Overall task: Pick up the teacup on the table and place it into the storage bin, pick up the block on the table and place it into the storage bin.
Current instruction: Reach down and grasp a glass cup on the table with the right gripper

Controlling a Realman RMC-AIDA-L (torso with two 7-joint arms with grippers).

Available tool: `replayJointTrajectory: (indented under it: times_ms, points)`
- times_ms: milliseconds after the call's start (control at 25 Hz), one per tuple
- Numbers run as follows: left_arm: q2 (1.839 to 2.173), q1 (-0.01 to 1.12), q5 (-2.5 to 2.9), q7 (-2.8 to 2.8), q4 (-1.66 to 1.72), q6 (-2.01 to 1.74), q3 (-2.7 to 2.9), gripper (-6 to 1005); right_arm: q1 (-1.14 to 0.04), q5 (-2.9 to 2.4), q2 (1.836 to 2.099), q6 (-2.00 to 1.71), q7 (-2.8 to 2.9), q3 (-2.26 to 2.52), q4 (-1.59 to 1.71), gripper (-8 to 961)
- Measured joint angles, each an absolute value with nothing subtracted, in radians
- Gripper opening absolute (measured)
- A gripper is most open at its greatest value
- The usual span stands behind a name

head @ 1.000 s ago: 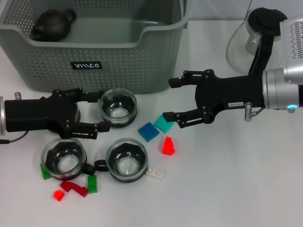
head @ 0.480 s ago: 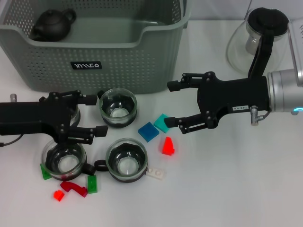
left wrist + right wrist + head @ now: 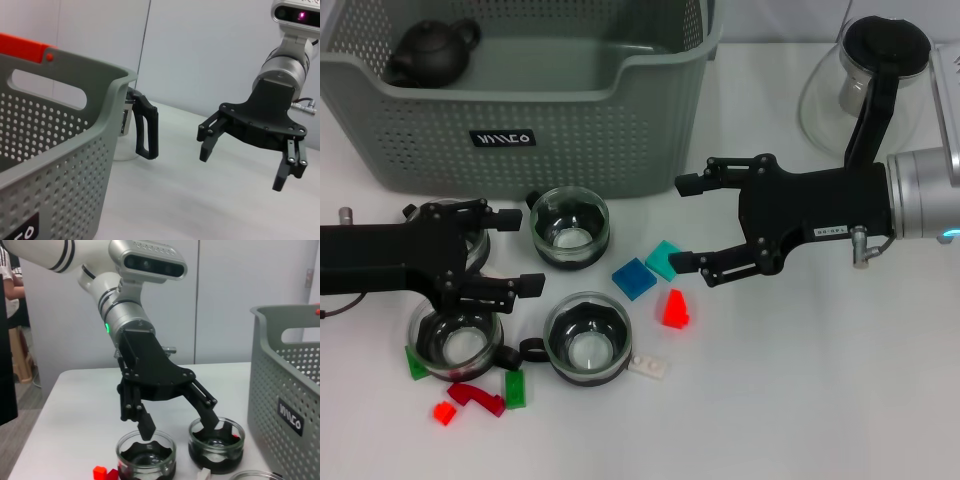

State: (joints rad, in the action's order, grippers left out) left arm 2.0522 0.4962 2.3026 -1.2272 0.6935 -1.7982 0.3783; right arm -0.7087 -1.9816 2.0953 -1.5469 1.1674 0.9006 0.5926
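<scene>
— Where are your claws, and what are they holding?

— My left claw (image 3: 508, 250) is hanging low over the bench (image 3: 820, 400) with its fingers spread wide and nothing between them; it is sitting among the teacups, just above the near-left teacup (image 3: 455, 338) and beside the teacup (image 3: 569, 227) that is standing closest to the storage bin (image 3: 520, 110). My right claw (image 3: 685, 222) is likewise gaping and empty; its lower finger is ending just beside the teal block (image 3: 663, 258), with the blue block (image 3: 633, 278) and the red block (image 3: 673, 309) close by.

— How are you expecting the things to handle?

— The cups are looking like clear glass set in dark holders; I am judging them light, stiff, smooth and breakable, so I am planning to close across the body from both sides, gently, rather than pinching the thin rim. A third teacup (image 3: 586, 337) is standing nearer me; its handle is pointing toward the near-left one. The block is looking like small hard plastic, very light; I am thinking of taking it by two flat opposite faces so it is not squirting out.

— And the bin?

— It is standing behind the cups, with a dark teapot (image 3: 432, 53) already lying inside.
</scene>
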Motion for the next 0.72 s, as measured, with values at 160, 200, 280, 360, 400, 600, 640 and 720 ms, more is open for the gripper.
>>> replayJointTrajectory:
  times_ms: [160,200,280,360,400,600,640,720]
  points:
    - [2.051,0.488,2.305,-1.227,0.701,-1.801,0.379,934,-0.708,-1.983,2.095,-1.574,1.167,0.909,0.6,916]
    - [2.05,0.485,2.305,-1.227,0.704,-1.803,0.379,934,-0.707,-1.983,2.095,-1.58,1.167,0.911,0.604,916]
    - [2.052,0.475,2.306,-1.227,0.719,-1.816,0.378,934,-0.703,-1.983,2.095,-1.592,1.167,0.915,0.615,916]
    - [2.055,0.468,2.306,-1.227,0.727,-1.824,0.378,934,-0.7,-1.983,2.095,-1.61,1.167,0.922,0.624,916]
    - [2.055,0.465,2.306,-1.227,0.729,-1.828,0.378,934,-0.7,-1.984,2.095,-1.623,1.167,0.928,0.63,916]
    - [2.054,0.447,2.309,-1.227,0.745,-1.866,0.376,934,-0.7,-1.983,2.101,-1.684,1.212,1.008,0.704,915]
    - [2.055,0.44,2.311,-1.227,0.756,-1.869,0.376,934,-0.702,-1.984,2.101,-1.683,1.241,1.041,0.726,915]
    - [2.059,0.429,2.315,-1.227,0.781,-1.872,0.376,934,-0.71,-1.984,2.102,-1.673,1.29,1.1,0.761,916]
